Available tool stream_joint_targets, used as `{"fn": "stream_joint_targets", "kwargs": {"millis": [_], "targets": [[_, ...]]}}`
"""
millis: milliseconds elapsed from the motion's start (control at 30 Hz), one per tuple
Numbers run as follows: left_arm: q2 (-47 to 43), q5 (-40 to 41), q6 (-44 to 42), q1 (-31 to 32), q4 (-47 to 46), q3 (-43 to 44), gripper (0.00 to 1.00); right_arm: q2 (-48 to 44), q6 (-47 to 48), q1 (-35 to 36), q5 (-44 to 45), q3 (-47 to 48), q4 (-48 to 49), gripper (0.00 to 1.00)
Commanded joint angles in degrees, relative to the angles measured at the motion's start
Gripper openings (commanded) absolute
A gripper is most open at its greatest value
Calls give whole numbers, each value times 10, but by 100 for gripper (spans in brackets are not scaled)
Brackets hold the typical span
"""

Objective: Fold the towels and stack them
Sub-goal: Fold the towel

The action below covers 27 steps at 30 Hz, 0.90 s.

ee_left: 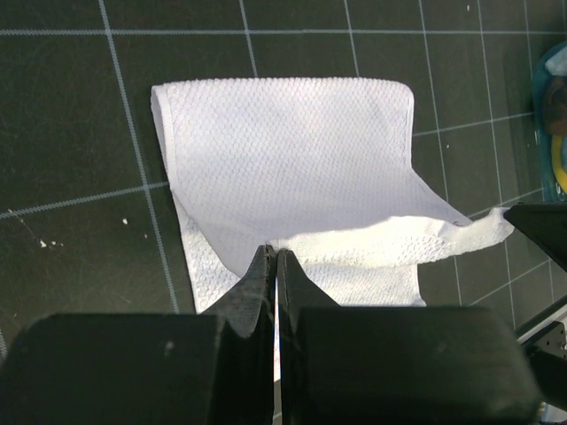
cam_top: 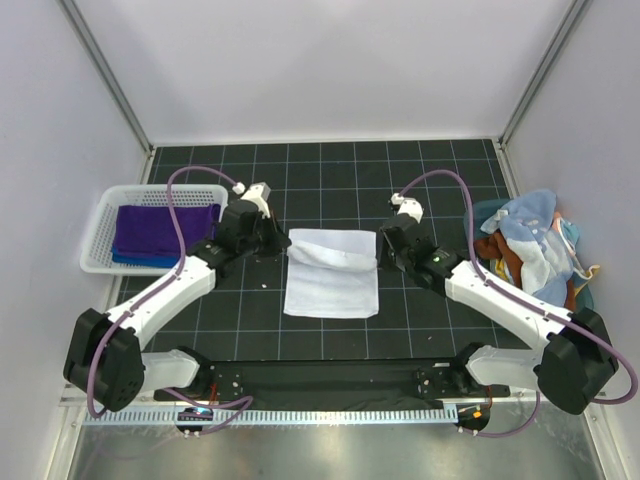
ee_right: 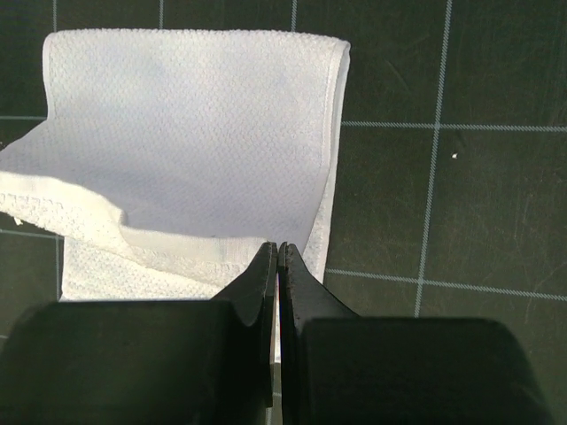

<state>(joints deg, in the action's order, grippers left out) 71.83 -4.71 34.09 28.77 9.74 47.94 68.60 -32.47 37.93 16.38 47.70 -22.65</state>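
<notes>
A white towel (cam_top: 331, 287) lies on the black gridded mat at the centre, between the two arms. Its far edge is raised and drawn toward the near edge as a fold. My left gripper (cam_top: 284, 246) is shut on the left corner of that raised edge, and its tips (ee_left: 272, 253) pinch the white towel (ee_left: 292, 150). My right gripper (cam_top: 380, 252) is shut on the right corner of the white towel (ee_right: 195, 115), tips together (ee_right: 277, 247). A folded purple towel (cam_top: 162, 227) rests on a blue towel (cam_top: 138, 260) inside the basket.
The white perforated basket (cam_top: 98, 266) stands at the left edge of the mat. A teal bin holding a heap of mixed cloths (cam_top: 535, 245) sits at the right. Grey walls close in the back and sides.
</notes>
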Motion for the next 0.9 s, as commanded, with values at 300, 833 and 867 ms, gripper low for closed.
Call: {"fn": "stream_joint_targets", "kwargs": {"millis": [300, 833, 867], "targets": [[-17, -18, 2, 6, -6, -35, 0, -12, -18, 15, 16, -25, 4, 1], [-11, -50, 11, 14, -19, -91, 0, -11, -34, 38, 4, -74, 19, 1], [-11, -50, 12, 14, -20, -93, 0, -11, -35, 43, 3, -77, 18, 1]]}}
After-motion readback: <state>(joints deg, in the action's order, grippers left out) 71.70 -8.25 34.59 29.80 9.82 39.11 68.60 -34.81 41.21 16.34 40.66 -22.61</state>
